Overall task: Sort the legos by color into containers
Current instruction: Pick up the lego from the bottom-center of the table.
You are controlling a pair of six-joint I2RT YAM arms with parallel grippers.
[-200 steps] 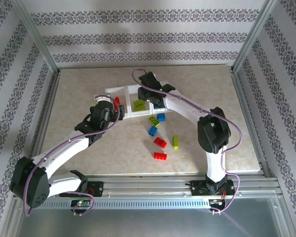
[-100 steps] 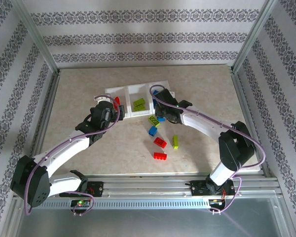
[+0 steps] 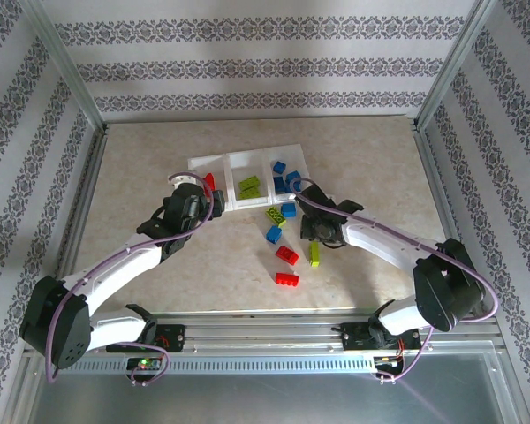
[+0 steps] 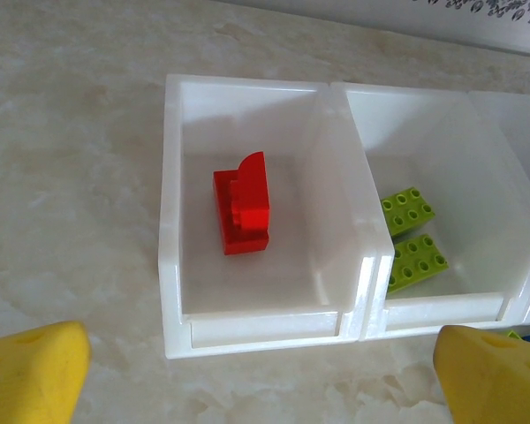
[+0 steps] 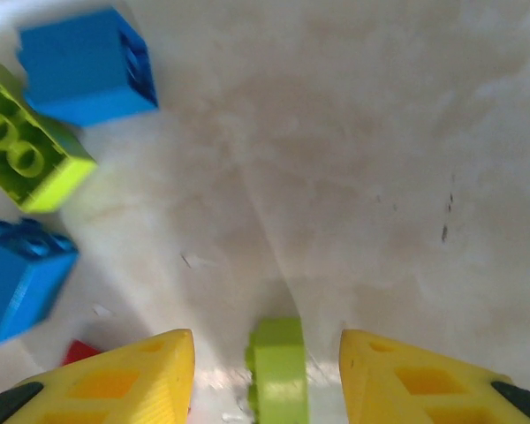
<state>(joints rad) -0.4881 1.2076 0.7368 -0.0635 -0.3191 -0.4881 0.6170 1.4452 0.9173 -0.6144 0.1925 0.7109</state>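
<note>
This is a robot test cell in a lab, not a home. Wallpaper panels stand as mock walls inside a frame of bare metal posts. Two white robot arms are bolted to a metal rail at the edge of a stone-look tabletop, trailing purple cables.

The tray is at back-centre of the table, 3 bins in a row L to R. L bin: 2 bricks, one on the other. Mid bin: 2 bricks side by side. R bin: a few more. In front of the tray, 6 loose bricks lie apart on the table, 2 just by its front wall, rest nearer the arm bases. R gripper is still above the rightmost loose brick. L gripper sits just before L and mid bins.
</note>
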